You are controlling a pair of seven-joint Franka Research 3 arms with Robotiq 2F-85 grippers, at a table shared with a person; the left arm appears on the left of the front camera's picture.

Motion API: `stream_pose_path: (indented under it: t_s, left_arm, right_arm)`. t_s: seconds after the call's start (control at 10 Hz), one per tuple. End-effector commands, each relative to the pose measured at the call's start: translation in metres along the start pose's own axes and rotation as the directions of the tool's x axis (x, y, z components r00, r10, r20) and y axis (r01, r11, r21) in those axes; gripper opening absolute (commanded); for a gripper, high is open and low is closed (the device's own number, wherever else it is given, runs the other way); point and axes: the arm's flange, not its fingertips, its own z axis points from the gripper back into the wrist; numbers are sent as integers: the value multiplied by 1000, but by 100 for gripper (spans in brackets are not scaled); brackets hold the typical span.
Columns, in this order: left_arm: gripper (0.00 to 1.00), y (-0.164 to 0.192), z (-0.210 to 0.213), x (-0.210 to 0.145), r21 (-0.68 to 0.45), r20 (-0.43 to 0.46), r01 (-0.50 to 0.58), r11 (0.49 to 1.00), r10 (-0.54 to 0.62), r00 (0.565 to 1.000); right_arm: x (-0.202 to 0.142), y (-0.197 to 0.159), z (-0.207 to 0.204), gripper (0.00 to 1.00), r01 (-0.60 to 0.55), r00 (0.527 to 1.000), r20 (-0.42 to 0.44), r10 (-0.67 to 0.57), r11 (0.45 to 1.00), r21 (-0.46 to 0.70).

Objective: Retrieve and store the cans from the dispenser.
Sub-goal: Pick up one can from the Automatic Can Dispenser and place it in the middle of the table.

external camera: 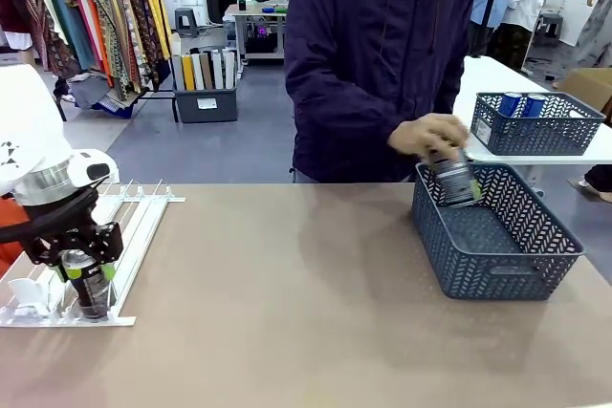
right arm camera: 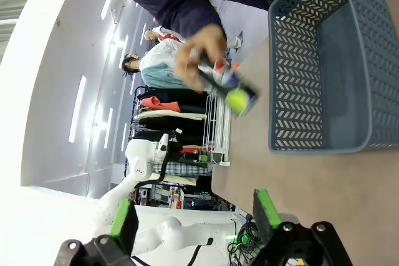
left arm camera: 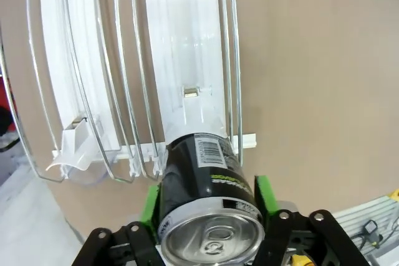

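At the table's near left corner, the left gripper [external camera: 86,276] stands over the front end of the dispenser [external camera: 143,212]. Its green pads lie against both sides of a dark can [left arm camera: 202,172], so the grip reads as clamped. The can stands upright at the front end of a lane, silver top towards the wrist. Recommended procedure: raise the can straight up until its base clears the white front stopper [left arm camera: 73,130] and the wire rails, and only then travel sideways (a dragged can may catch the rails). Hold it upright throughout. Near the table's right edge a person's hand [external camera: 426,136] holds a second can [external camera: 454,179] over the grey mesh basket [external camera: 497,269]; approach once that hand is clear. The right gripper [right arm camera: 194,216] has its pads apart, with nothing between them.
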Motion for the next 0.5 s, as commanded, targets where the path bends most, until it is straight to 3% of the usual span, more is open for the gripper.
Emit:
stream_pose_path:
  t_s: [0.0, 0.4]
  left_arm:
    - [0, 0, 4, 1, 22, 2, -13, 1000, 13, 1000]
    - [0, 2, 11, 1, 26, 25, -25, 999, 24, 999]
  right_arm:
    - [3, 2, 0, 100, -24, 1000, 4, 24, 1000, 12]
    - [3, 2, 0, 100, -24, 1000, 4, 24, 1000, 12]
